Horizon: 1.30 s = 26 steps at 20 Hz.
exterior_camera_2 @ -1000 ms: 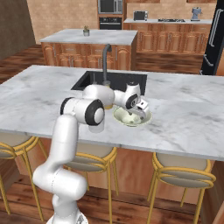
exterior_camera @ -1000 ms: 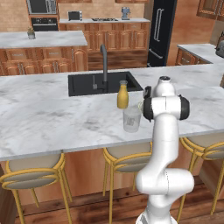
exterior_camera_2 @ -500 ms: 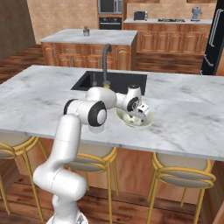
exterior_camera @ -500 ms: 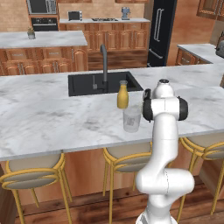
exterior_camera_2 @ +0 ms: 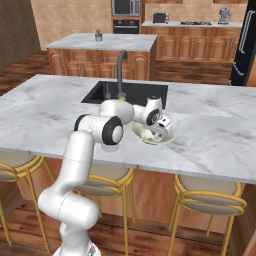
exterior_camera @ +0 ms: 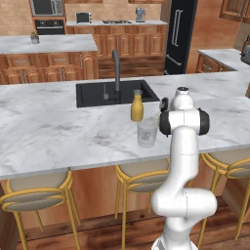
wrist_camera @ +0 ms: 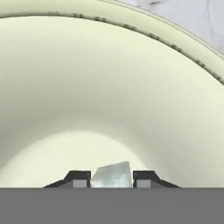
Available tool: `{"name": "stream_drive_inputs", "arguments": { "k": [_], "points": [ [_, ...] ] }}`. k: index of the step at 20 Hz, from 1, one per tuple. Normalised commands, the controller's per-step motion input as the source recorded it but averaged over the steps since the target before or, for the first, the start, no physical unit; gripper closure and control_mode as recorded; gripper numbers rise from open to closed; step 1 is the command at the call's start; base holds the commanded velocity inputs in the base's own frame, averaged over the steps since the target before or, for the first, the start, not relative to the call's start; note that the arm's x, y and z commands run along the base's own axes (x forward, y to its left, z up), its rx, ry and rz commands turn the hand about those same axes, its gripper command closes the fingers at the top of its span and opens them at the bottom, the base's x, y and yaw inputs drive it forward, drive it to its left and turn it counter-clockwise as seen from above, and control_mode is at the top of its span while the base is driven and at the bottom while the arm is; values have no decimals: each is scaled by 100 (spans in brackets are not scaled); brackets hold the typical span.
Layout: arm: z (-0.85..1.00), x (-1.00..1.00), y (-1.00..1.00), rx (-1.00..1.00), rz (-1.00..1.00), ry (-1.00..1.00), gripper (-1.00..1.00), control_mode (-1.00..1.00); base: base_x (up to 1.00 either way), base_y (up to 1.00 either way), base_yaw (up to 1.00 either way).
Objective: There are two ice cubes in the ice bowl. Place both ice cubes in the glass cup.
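Left base view: the clear, straight-sided glass cup is standing at centre frame on the marble counter. Right base view: the gripper is reaching into the shallow pale yellow-green ice bowl at centre. Hand view: the fingertips are clamping a pale translucent ice cube at bottom centre.

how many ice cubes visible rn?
1. One ice cube sits between the fingertips of the gripper, down inside the ice bowl. A second may be hidden by the hand.
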Motion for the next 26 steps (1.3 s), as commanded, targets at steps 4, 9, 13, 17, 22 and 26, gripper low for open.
{"name": "stream_drive_inputs", "arguments": {
  "k": [4,9,13,17,22,26],
  "points": [
    [9,-16,7,0,-1,-1,100,-100,0,0,0],
    [75,-59,32,0,-1,-10,100,-100,0,0,0],
    [100,-75,57,2,0,-9,100,-100,0,0,0],
    [96,-58,91,0,0,-7,100,-100,0,0,0],
    [60,-32,100,0,0,0,100,-100,0,0,0],
    [42,-9,99,0,-1,0,100,-100,0,0,0]
  ]
}}
